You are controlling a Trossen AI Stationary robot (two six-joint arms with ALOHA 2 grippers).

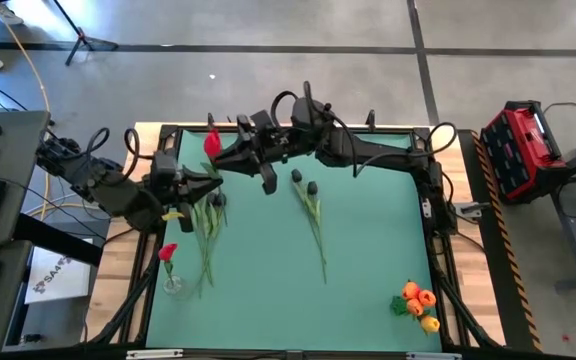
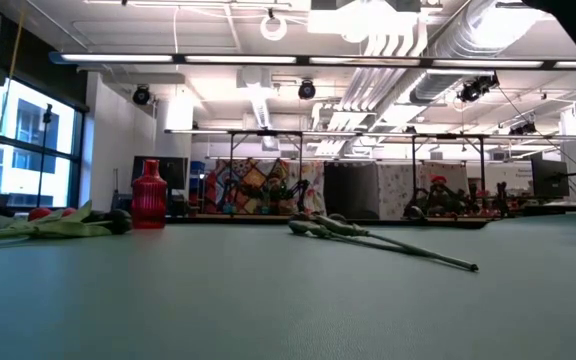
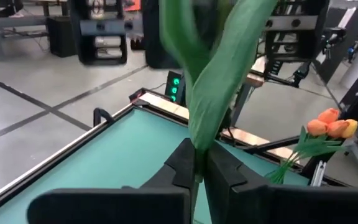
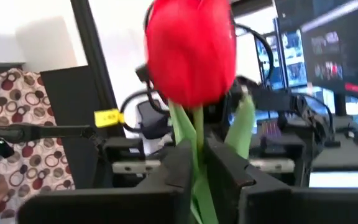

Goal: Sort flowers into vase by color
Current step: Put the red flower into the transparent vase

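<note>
1. The left end effector (image 3: 199, 171) is at the far left of the green tabletop (image 1: 368, 260), its fingers clamped together on the green stem and leaf of a red tulip (image 4: 191, 50).
2. The right end effector (image 4: 199, 163) meets it there from the right. Its fingers sit on either side of the same stem just below the red head, with the stem between them; whether they press it or stand slightly off it cannot be told.
3. The red tulip is held up off the tabletop between the two end effectors, and in the high view its head shows near the far left edge.
4. A small bunch of stems (image 1: 206, 235) lies flat on the left side of the tabletop, just beside the left end effector.
5. Two dark-headed flowers lie side by side near the middle, their stems running toward the near edge.
6. A clear vase (image 1: 172, 284) at the near left holds one red flower (image 1: 168, 252).
7. A bunch of orange and yellow flowers (image 1: 418, 303) is at the near right corner.
</note>
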